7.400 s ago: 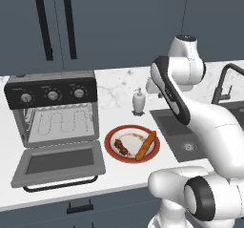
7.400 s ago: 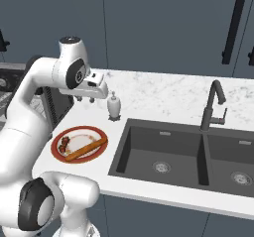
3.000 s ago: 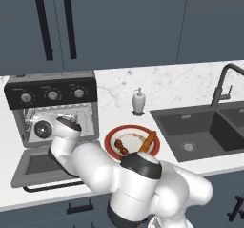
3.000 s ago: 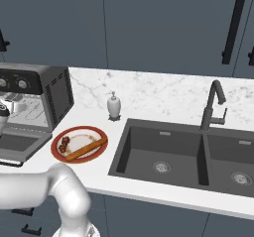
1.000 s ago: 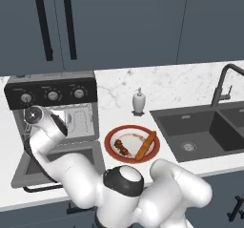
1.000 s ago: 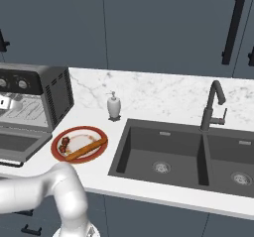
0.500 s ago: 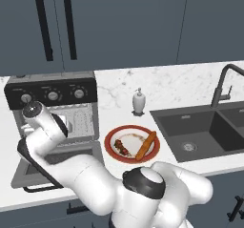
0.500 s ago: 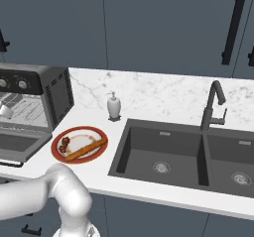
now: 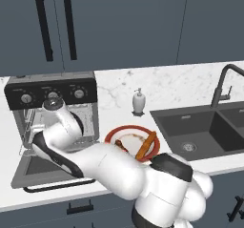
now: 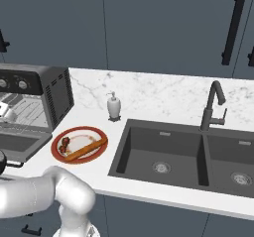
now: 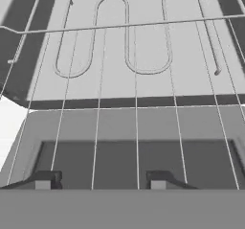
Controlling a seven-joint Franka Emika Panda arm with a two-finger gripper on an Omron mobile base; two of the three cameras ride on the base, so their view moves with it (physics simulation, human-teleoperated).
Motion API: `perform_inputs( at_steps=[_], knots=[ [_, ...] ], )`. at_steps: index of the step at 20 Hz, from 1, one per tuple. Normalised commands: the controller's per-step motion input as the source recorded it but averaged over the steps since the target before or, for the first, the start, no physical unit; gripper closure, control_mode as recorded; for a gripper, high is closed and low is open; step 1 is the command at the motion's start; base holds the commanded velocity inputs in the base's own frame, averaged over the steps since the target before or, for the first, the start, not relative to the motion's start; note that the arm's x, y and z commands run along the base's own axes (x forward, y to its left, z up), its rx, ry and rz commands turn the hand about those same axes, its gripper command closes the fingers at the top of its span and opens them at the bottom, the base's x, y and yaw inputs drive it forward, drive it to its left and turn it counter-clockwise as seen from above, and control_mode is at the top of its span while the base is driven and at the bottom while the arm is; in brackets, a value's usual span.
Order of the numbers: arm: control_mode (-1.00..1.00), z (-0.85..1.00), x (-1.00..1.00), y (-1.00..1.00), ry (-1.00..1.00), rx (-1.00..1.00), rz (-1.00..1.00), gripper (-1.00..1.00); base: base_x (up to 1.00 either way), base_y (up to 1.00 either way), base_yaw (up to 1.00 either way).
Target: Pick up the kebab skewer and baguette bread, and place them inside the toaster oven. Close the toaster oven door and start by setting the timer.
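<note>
The toaster oven (image 9: 52, 91) stands at the counter's left with its door (image 9: 33, 170) dropped open. My arm reaches into its mouth. In the hand view my gripper (image 11: 100, 184) hangs open over the wire rack (image 11: 135, 55) and the door's dark glass (image 11: 134, 158), with nothing between its fingertips (image 11: 43, 182). The kebab skewer (image 10: 64, 144) and the baguette bread (image 10: 87, 148) lie side by side on a red-rimmed plate (image 10: 59, 157), to the right of the oven. The baguette (image 9: 146, 146) also shows past my arm in the left base view.
A white soap dispenser (image 10: 114, 107) stands behind the plate. A dark double sink (image 10: 163, 156) with a black faucet (image 10: 213, 107) takes up the counter's right side. Dark cabinet doors rise behind the counter.
My wrist has shifted a little up and to the right. The plate, skewer and baguette lie where they were.
</note>
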Motion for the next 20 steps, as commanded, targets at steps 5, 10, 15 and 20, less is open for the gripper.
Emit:
perform_inputs(
  at_steps=[5,10,15,20],
  knots=[
    [-1.0,0.84,-0.99,-0.48,0.36,0.0,0.0,-1.0,0.0,0.0,0.0],
    [-1.0,1.0,-1.0,-0.4,0.27,0.0,0.0,-1.0,0.0,0.0,0.0],
    [-1.0,0.66,-0.98,-0.51,0.13,-0.03,0.0,-1.0,0.0,0.0,0.0],
    [-1.0,0.0,-0.4,-1.0,0.0,-0.1,0.0,-1.0,0.0,0.0,0.0]
  ],
)
